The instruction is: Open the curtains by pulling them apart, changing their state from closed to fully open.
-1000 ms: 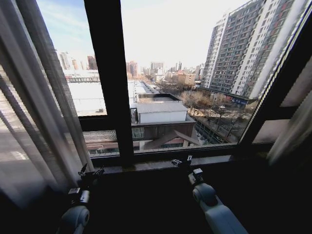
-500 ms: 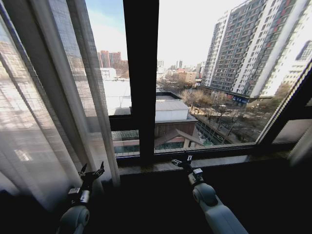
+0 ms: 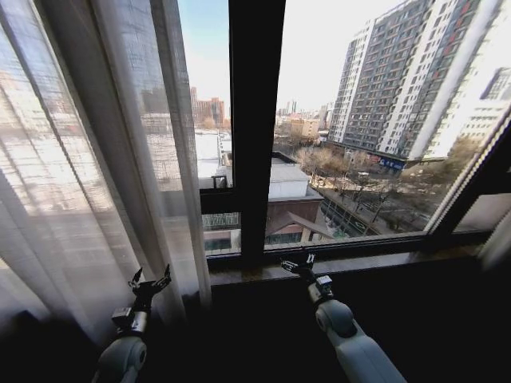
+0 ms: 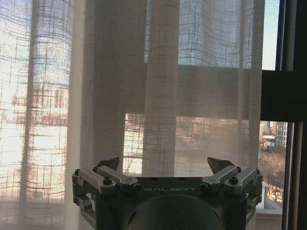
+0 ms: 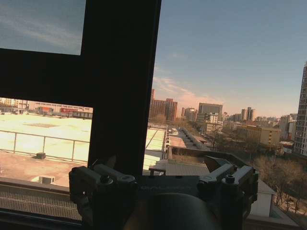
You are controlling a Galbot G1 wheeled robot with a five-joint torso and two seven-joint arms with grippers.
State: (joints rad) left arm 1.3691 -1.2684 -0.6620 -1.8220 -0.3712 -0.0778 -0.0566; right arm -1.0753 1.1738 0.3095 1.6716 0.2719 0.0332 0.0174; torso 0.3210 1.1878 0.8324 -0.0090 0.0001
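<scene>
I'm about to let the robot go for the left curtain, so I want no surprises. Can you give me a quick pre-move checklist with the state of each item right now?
1. Left gripper open: ok, jaws spread wide in the left wrist view.
2. Left gripper faces the curtain: ok, the pleats hang right ahead of it.
3. Left gripper empty: ok, no fabric between its fingers.
4. Right gripper out of the way: ok, open and empty, low by the window sill, facing the frame bar.
5. Window middle uncovered: ok, glass right of the bar is bare.
6. Gap between left fingers and fabric: cannot tell.
</scene>
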